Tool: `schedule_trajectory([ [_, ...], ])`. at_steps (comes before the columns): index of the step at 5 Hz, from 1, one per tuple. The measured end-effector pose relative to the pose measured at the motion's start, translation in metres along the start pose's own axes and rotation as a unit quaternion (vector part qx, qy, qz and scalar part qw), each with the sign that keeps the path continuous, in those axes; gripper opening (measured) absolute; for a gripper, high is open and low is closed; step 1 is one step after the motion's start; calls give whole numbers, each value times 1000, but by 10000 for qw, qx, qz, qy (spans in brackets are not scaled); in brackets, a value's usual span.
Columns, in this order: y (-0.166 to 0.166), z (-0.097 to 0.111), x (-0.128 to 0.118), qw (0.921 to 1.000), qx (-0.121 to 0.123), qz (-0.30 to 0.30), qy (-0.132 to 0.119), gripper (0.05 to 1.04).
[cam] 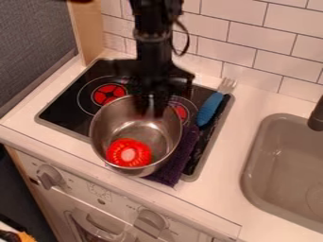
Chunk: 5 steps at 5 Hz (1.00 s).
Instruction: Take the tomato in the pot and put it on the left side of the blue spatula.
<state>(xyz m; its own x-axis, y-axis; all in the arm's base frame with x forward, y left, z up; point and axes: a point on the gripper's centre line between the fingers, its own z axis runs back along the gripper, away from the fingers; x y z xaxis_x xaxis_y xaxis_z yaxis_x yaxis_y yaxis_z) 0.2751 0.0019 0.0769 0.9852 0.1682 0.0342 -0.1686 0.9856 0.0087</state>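
White tiles (271, 45) back the stove (66, 111), where the pot (106, 125) pens in the tomato (129, 152) at its near side, while the gripper (153, 106) hangs by the far side, probably for access, its opening and any hold impossible to tell.

This is a kitchen, apparently a toy one, as the pot (106, 124) covers much of the stove (68, 105). Near the stove is a sink (251, 163) with a tap (317, 116); white tiles (243, 45) rise at the bench's (221, 177) back edge, and knobs (50, 176) sit below its front edge.
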Motion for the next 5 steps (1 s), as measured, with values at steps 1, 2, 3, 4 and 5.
schedule_trajectory([
  [1, 2, -4, -16, 10000, 72, 43, 16, 806],
  [2, 3, -16, -17, 9998, 116, 104, 123, 1010],
  [3, 2, -29, -18, 9994, 148, 136, 288, 1009],
  [4, 1, -41, -20, 9985, 145, 225, 477, 1002],
  [5, -2, -50, -25, 9970, 66, 355, 691, 1001],
])
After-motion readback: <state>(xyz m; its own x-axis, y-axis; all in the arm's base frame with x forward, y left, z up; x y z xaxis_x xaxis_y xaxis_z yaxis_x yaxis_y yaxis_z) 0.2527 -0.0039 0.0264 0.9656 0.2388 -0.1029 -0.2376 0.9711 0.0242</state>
